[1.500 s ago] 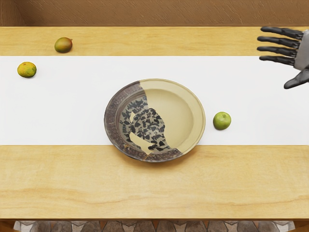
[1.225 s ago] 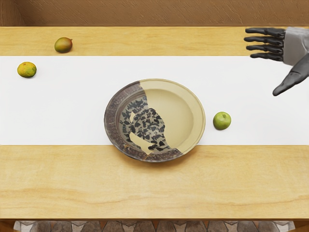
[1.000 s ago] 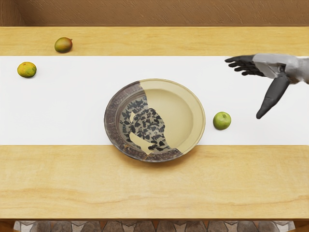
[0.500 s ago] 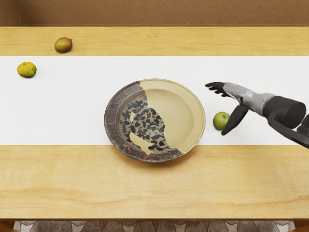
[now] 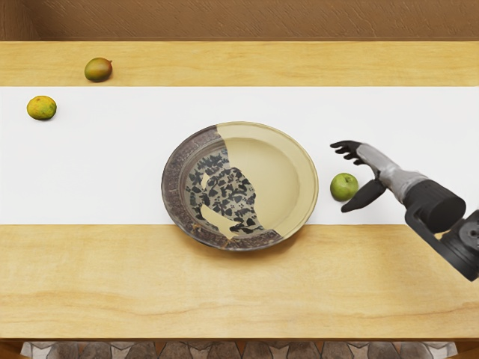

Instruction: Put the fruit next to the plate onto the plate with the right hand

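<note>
Stretched in from the surface's [image 5: 239,284] right edge, forearm cut off there, the right robot hand [image 5: 372,170] is open, fingers and thumb spread either side of the green fruit [image 5: 344,186] lying just beside the plate's [image 5: 301,153] right rim; contact is unclear.

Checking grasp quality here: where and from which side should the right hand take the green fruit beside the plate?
Around its middle, from the right. The green fruit is a small round ball with no handle, and the plate rim lies close on its left. The open right hand can close with fingers behind and thumb in front.
</note>
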Controlling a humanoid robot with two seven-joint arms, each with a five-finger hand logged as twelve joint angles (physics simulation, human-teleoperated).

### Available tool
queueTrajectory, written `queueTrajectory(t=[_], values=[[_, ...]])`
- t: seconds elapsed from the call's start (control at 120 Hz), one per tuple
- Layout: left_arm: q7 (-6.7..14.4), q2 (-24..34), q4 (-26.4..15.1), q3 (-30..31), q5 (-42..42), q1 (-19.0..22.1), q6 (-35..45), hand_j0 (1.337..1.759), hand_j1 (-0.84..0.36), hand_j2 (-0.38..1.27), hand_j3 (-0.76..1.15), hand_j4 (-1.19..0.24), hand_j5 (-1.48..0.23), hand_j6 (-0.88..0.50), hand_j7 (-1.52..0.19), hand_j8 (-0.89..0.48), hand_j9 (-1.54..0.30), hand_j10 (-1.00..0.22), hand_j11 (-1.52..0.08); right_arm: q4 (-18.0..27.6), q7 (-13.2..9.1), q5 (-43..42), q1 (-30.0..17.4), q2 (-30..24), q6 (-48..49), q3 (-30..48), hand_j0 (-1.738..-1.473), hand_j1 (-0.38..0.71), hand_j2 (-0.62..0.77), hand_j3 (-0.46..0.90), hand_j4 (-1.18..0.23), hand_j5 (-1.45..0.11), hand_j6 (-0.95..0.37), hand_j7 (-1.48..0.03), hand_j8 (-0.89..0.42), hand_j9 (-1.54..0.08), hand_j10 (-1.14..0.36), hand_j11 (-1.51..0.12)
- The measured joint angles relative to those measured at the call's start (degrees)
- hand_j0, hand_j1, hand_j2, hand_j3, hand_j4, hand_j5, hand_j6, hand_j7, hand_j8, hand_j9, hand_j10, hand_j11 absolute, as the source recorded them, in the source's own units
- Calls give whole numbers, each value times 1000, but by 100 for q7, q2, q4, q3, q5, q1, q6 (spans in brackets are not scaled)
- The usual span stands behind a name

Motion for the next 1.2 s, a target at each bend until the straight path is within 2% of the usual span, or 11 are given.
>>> queueTrajectory(t=[0.35, 0.925, 1.092, 1.2], values=[[0, 0, -2, 0, 0, 0, 0, 1658, 349, 0, 0, 0, 0, 0, 0, 0, 0, 0, 0, -258, -7, -36, -51, 328, -81, -14, -1658, 37, -61, 0, -326, -421, -328, -421, -327, -421, -326, -421], [0, 0, -1, 0, 0, 0, 0, 1658, 349, 0, 0, 0, 0, 0, 0, 0, 0, 0, 0, -409, -8, -36, -61, 283, -32, -67, -1658, 168, -83, 0, -436, -562, -436, -563, -440, -563, -435, -563], [0, 0, -1, -1, 1, 0, 0, 1658, 349, 0, 0, 0, 0, 0, 0, 0, 0, 0, 0, -419, -39, -71, -53, 281, 65, -88, -1657, 250, -46, 0, -536, -637, -521, -665, -392, -670, -471, -671], [0, 0, -2, -1, 1, 0, 0, 1658, 349, 0, 0, 0, 0, 0, 0, 0, 0, 0, 0, -416, -46, -62, -50, 277, 98, -83, -1655, 273, 2, 0, -579, -687, -499, -718, -360, -719, -451, -725]])
